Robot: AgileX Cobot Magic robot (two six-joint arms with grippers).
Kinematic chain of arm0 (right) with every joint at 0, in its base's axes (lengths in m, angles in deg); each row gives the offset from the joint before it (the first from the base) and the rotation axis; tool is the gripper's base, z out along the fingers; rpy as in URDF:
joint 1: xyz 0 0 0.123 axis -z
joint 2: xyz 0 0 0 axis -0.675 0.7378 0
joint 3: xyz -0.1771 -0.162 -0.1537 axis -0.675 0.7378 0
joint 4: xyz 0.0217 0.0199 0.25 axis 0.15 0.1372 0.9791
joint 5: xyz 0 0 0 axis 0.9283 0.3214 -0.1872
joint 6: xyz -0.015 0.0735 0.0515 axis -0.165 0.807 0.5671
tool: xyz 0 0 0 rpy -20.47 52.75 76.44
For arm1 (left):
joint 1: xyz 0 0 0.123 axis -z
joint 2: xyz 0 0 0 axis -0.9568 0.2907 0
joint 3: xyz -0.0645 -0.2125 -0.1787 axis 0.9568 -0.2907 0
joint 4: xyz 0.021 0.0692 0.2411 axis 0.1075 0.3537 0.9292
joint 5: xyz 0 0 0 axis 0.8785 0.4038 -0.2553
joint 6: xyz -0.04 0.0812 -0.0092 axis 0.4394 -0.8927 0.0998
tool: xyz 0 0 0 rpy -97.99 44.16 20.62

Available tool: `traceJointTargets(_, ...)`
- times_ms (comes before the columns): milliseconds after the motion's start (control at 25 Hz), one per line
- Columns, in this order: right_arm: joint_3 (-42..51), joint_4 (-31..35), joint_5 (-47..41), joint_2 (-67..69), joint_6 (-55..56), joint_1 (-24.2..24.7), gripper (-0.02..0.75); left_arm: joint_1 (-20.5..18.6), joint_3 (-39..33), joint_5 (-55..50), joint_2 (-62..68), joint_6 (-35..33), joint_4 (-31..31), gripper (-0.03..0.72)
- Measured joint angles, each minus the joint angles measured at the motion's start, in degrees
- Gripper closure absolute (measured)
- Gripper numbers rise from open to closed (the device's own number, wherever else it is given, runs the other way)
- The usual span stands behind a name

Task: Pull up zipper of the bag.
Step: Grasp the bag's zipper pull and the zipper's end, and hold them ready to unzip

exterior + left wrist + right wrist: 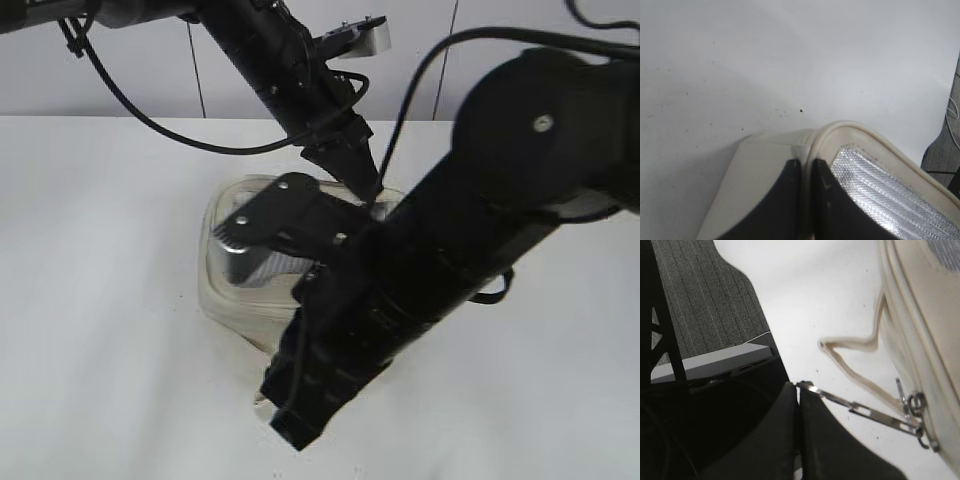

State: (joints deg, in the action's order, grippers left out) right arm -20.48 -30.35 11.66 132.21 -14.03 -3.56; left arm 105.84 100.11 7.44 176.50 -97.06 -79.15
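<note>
The cream bag (222, 292) with a grey mesh top (262, 266) sits mid-table, partly hidden by both arms. My left gripper (367, 188) comes down onto its far rim. In the left wrist view the left gripper (806, 166) is shut on the cream zipper rim (842, 128) at a corner, beside the mesh (880, 180). My right gripper (800, 390) is shut on the end of a long silver pull (865, 412). The pull leads to the ringed slider (916, 409) on the bag's side (920, 325). The right arm (400, 290) hides its fingertips in the exterior view.
The white table (100, 300) surrounds the bag. A loose cream band (850, 346) trails from the bag onto the table. Grey carpet (705, 295) and a black frame (662, 340) lie past the table edge. A black cable (150, 125) hangs over the back.
</note>
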Motion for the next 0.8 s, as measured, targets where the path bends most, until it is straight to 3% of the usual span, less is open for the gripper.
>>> traceJointTargets(200,-5.6,1.3,1.7,5.4,1.4,-2.9,0.733,0.0,0.0,-0.8,-0.3,0.0,0.2,0.655)
traceJointTargets(360,-6.5,-2.2,1.1,5.3,11.2,-3.2,0.710,0.0,-0.1,-0.2,-0.3,0.0,0.2,0.655)
traceJointTargets(440,-6.5,-6.7,-0.4,4.0,19.2,-3.6,0.631,0.0,-0.1,0.2,-0.4,0.1,0.3,0.655)
traceJointTargets(600,-6.5,-15.6,-4.9,-1.2,34.1,-3.1,0.359,0.0,-0.2,1.0,-1.6,0.1,2.2,0.595)
traceJointTargets(680,-6.5,-20.3,-6.5,-4.3,42.1,-2.0,0.243,0.0,-0.2,1.8,-3.9,0.4,4.4,0.512)
traceJointTargets(800,-6.5,-25.5,-7.2,-9.5,49.1,1.2,0.178,-0.3,-0.2,2.4,-8.4,2.3,7.5,0.378)
